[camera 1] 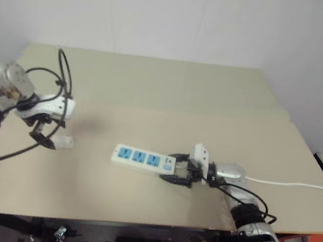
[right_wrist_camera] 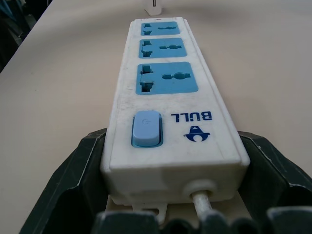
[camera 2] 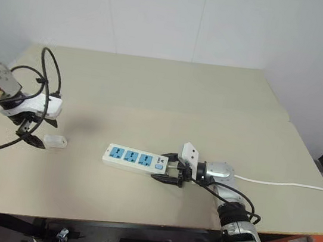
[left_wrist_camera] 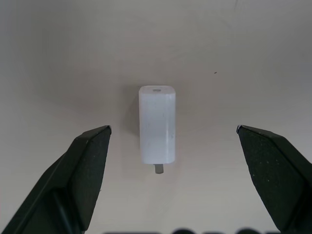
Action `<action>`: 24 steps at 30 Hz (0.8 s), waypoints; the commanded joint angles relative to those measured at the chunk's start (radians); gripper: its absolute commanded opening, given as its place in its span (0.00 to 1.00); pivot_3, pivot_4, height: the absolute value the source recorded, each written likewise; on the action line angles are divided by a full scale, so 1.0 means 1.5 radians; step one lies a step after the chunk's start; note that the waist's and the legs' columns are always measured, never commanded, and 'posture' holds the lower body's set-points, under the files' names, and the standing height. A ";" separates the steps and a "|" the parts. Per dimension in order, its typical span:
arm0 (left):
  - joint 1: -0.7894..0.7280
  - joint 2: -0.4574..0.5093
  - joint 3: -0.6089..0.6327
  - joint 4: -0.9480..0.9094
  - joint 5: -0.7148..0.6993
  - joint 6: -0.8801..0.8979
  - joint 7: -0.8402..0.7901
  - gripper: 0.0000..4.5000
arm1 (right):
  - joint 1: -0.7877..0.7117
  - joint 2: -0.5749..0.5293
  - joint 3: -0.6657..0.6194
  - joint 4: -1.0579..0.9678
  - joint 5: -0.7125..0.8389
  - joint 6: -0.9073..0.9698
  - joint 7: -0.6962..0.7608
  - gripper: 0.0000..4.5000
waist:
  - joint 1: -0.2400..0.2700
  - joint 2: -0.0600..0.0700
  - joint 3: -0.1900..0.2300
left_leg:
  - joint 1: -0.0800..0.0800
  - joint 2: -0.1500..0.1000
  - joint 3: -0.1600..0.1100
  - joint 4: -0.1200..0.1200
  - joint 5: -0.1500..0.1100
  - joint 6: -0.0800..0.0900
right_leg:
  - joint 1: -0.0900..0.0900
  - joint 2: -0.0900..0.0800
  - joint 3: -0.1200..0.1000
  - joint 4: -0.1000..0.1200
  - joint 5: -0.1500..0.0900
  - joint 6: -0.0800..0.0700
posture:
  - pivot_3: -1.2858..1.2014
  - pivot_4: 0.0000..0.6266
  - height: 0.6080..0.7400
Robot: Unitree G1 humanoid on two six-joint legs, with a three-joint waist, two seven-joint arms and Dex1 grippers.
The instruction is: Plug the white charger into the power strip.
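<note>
White charger [left_wrist_camera: 157, 125] lying flat between spread left gripper [left_wrist_camera: 173, 141] fingers, untouched.

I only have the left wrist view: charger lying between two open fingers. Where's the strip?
Observer: The strip lies mid-table, apart from the charger, on the side toward the right arm.
Operator: Is it loose?
Observer: No, the right gripper is shut on its cord end, a finger along each side.
Operator: All sockets free?
Observer: Yes, in the right wrist view all three blue faces are empty; a blue switch sits nearest the cord.
Operator: Left gripper touching the charger?
Observer: Not that I can see. The left gripper hangs open at the charger, on the side away from the strip.
</note>
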 commanded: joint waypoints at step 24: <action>0.085 -0.085 0.097 0.004 0.132 -0.024 0.073 0.45 | 0.030 -0.005 -0.007 -0.077 0.016 0.043 -0.034 0.76 | 0.002 0.000 0.000 | 0.001 0.000 0.000 0.001 0.000 0.000 | 0.001 0.000 0.000 0.001 0.000 0.000 | 0.52 0.24 1.00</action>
